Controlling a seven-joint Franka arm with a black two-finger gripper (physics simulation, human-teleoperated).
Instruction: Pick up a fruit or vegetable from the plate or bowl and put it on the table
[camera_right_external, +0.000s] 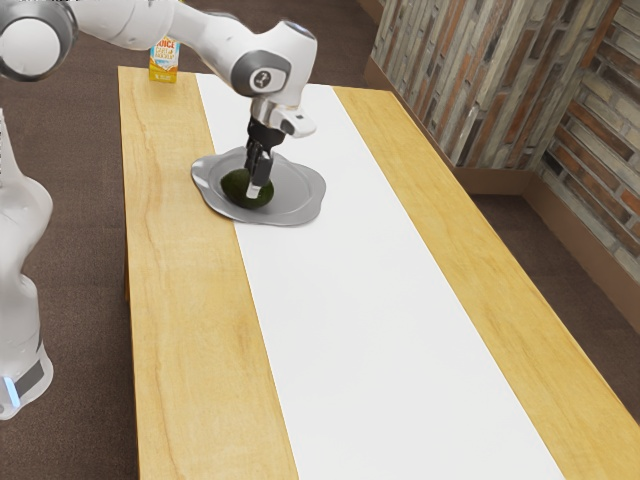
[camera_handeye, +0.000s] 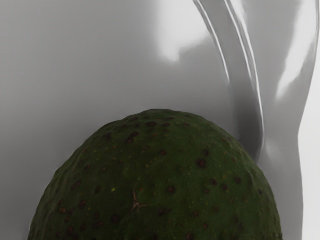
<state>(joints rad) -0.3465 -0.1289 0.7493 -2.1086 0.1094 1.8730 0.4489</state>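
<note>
The black gripper (camera_right_external: 257, 180) is down at the plate in the exterior view, overlapping the right part of a dark green avocado (camera_right_external: 236, 187). The avocado lies on the grey, wavy-rimmed plate (camera_right_external: 307, 187), toward the exterior view's left side of it. Close under my hand, the wrist view has the avocado's bumpy, brown-spotted skin (camera_handeye: 165, 185) with the smooth grey plate (camera_handeye: 100, 65) around it. Part of the avocado is hidden behind the gripper, and its grip on it cannot be made out.
A juice carton (camera_right_external: 163, 61) stands at the wooden table's far edge, in the exterior view's upper left. A white runner (camera_right_external: 370, 330) stretches along the table (camera_right_external: 190, 330) and passes under the plate. A brick and wood wall (camera_right_external: 470, 80) rises beyond the table on the exterior view's right.
</note>
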